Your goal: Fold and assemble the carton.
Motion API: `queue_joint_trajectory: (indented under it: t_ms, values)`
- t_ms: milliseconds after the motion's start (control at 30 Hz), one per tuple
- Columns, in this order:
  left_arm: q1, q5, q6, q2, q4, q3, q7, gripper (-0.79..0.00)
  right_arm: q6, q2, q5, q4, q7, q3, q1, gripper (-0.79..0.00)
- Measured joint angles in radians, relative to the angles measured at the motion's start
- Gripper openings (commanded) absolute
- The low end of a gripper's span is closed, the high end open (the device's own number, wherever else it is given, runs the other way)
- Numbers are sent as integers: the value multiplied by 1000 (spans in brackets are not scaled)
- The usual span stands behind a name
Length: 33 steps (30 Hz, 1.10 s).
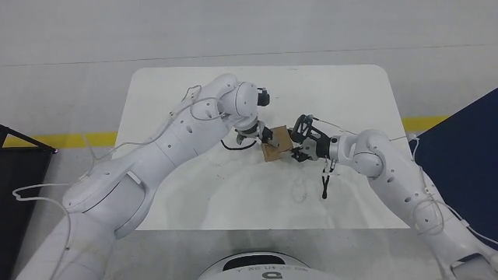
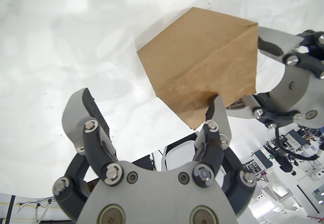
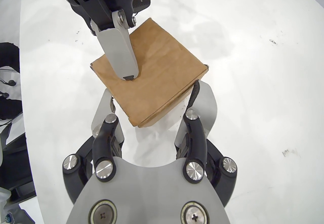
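The brown carton is folded into a closed box near the middle of the white table. My left gripper is open. One of its fingertips presses down on the carton's top face, and the other finger hangs free beside the box. My right gripper comes from the opposite side and clamps the carton between its two pads, one on each side wall. In the top view the left gripper and right gripper meet at the box.
Bare white tabletop lies all around the carton. A black cable hangs from the right arm over the table. The near table edge is close to the robot, and a yellow floor line runs to the left.
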Motion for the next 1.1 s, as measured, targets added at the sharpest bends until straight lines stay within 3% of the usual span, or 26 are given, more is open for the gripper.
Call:
queue_joint_trajectory:
  t_ms: [167,433,467,533,600,867,1100]
  values:
    - [2,4,0,-5,0,-1,-4,0,-2,3,-14,-8,-3,11,-11,-459]
    - [-4,29,-6,2,6,-25,-2,0,-32,16,-55,-71,18,42,-53,-385]
    - [-6,40,-7,5,4,-29,-2,0,-36,19,-64,-90,23,49,-61,-357]
    - [-10,65,-13,15,-8,-43,-4,0,-35,26,-85,-138,45,64,-83,-231]
    - [-13,82,-15,27,-29,-64,-4,0,-24,31,-92,-177,65,79,-100,-194]
    - [27,162,16,115,-182,-243,-30,0,-17,59,-131,-352,104,192,-171,-240]
    - [164,234,19,212,-322,-475,-64,0,-59,62,-96,-373,216,196,-106,-292]
